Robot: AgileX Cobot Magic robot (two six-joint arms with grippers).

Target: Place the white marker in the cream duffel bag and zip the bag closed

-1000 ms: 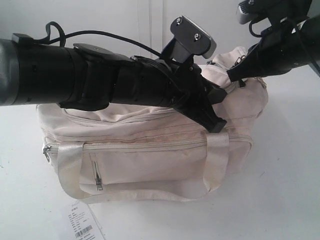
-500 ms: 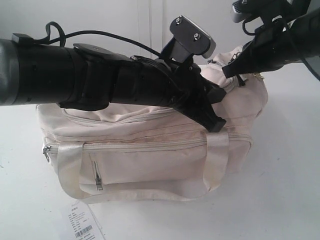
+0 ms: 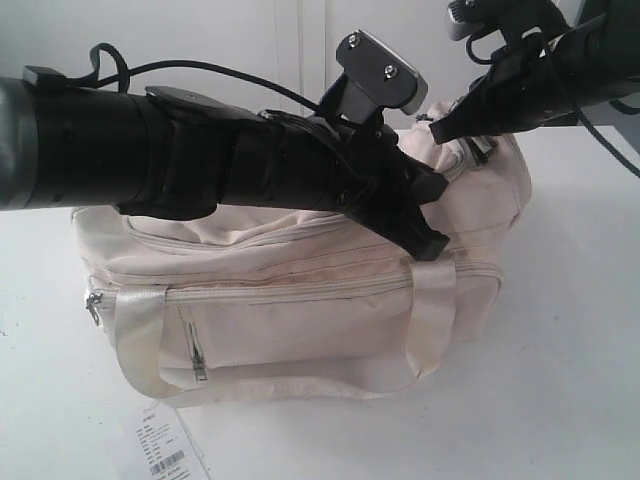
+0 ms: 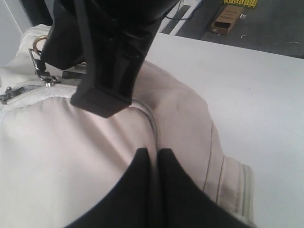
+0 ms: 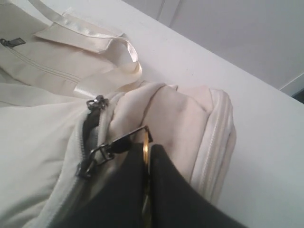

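The cream duffel bag (image 3: 300, 300) lies on the white table. The white marker is out of view. My left gripper (image 3: 432, 245) is shut, its tips resting on the bag's top beside the curved zip seam (image 4: 153, 118); a thin fold of the bag's fabric shows between the fingers (image 4: 154, 152). My right gripper (image 3: 438, 128) is at the bag's right end, shut on the zipper pull (image 5: 124, 140), a black tab with a brass ring pinched between the fingers (image 5: 148, 147). A short dark gap in the zip (image 5: 88, 126) shows beside the pull. In the left wrist view the right gripper's fingers (image 4: 102, 95) hang close above the bag.
A paper barcode tag (image 3: 165, 450) lies on the table in front of the bag. The near strap handle (image 3: 135, 345) hangs over the front pocket. Beyond the table edge a cardboard box (image 4: 230, 16) sits on the floor.
My right gripper has moved left and slightly up with the zipper pull, drawing the bag's right end along. The left arm has stayed put.
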